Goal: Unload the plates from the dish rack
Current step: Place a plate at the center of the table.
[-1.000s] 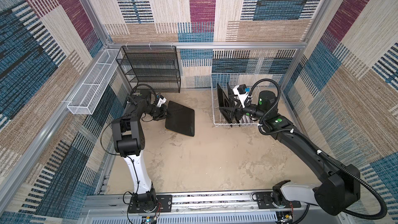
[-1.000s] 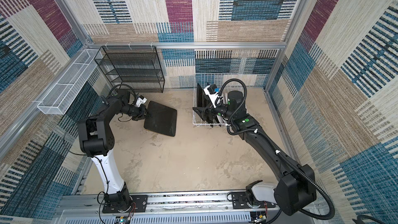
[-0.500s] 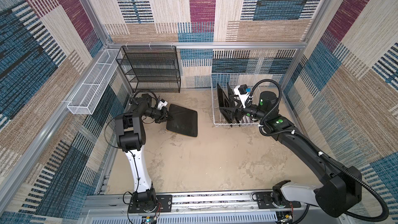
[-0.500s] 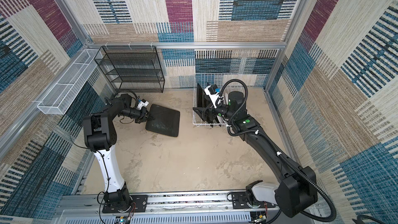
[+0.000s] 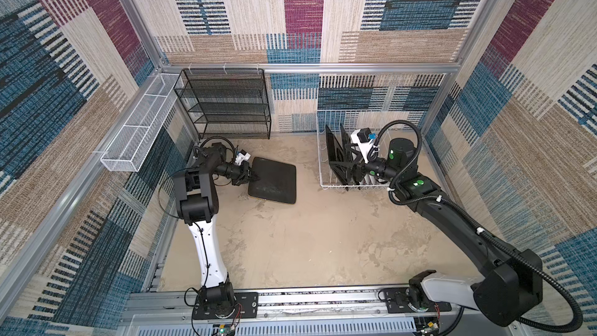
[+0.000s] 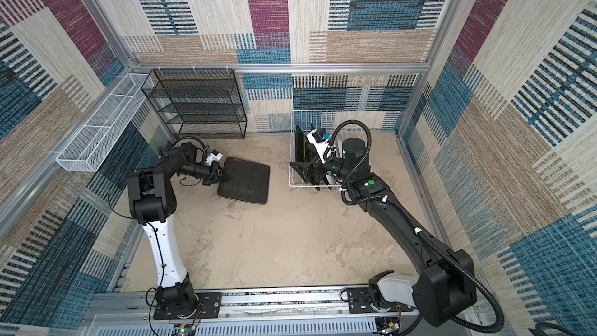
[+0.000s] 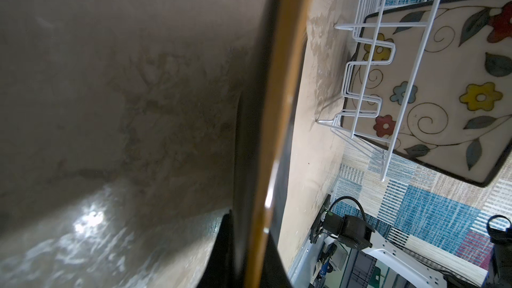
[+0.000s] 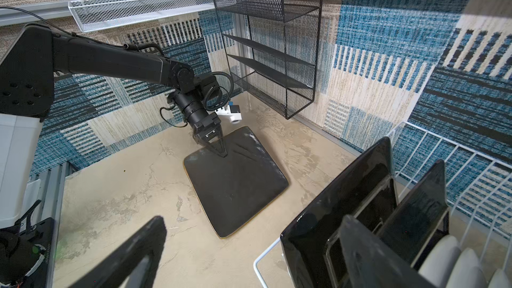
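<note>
Plates: glazed ceramic by the look. Stiff, likely heavy for a two-finger pinch, and glossy, so probably slick. Rims would chip on a knock. Best hold, I judge, is the free top edge of a standing plate, pinched across its thickness and lifted straight up clear of the tines.

Left tool (image 8: pixel 220 149): clamped on the near rim of one square plate (image 5: pixel 274 181), which lies black back up on the tabletop (image 5: pixel 307 237), well apart from the dish rack (image 5: pixel 349 119). Flat or a shade tilted, cannot tell.

Right tool (image 8: pixel 253 221): jaws wide, empty, at the outermost of the square plates (image 5: pixel 332 153) standing in the rack; contact unclear. Pale rims of round plates (image 8: pixel 468 261) stand beside them.

Tabletop: hard, mottled beige, so an unforgiving landing.

Room: carpet-clad walls close in. Black mesh shelf unit (image 5: pixel 226 105) against the back wall, white mesh basket (image 5: pixel 139 130) on the side wall.
</note>
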{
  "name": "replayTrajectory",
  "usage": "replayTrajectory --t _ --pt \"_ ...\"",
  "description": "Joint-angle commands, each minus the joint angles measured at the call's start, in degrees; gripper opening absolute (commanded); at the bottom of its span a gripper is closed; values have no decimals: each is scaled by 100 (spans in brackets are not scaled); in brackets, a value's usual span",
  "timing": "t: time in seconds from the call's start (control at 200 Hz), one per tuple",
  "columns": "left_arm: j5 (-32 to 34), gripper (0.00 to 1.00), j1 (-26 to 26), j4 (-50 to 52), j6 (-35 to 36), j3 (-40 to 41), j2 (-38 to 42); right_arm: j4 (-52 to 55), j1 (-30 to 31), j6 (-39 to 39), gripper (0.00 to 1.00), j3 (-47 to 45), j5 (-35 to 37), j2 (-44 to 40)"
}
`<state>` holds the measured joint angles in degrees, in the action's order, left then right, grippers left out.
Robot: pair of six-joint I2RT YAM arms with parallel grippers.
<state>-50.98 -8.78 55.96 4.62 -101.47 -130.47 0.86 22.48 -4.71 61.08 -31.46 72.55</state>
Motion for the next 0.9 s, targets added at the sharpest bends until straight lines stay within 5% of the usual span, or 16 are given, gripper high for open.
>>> replayTrajectory --t 0.0,0.581,0.897 --pt "1132 10 -14 36 -12 6 -111 -194 13 68 100 1 27 -29" --pt "1490 45 -63 25 -126 -52 -284 -175 17 -39 100 -52 150 -64" --pt "1610 55 -67 -14 -251 -63 -9 -190 11 -48 100 -64 317 -63"
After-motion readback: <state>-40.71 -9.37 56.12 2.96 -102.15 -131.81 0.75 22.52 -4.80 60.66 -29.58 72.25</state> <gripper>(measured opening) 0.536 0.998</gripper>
